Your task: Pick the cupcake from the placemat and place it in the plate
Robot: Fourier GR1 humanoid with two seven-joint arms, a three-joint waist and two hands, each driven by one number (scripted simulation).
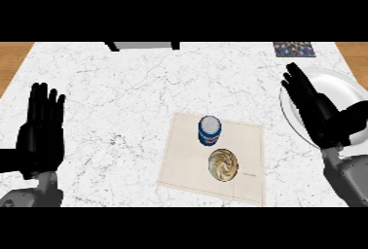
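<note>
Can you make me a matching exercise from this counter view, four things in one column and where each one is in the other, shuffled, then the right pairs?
Things:
1. cupcake
2. can
3. plate
4. left hand

Places:
A. at the view's left edge, open, fingers up
B. on the placemat, nearer the robot
C. at the counter's right side, partly under the right hand
D. on the placemat, farther from the robot

Pairs: 1-B, 2-D, 3-C, 4-A
</note>
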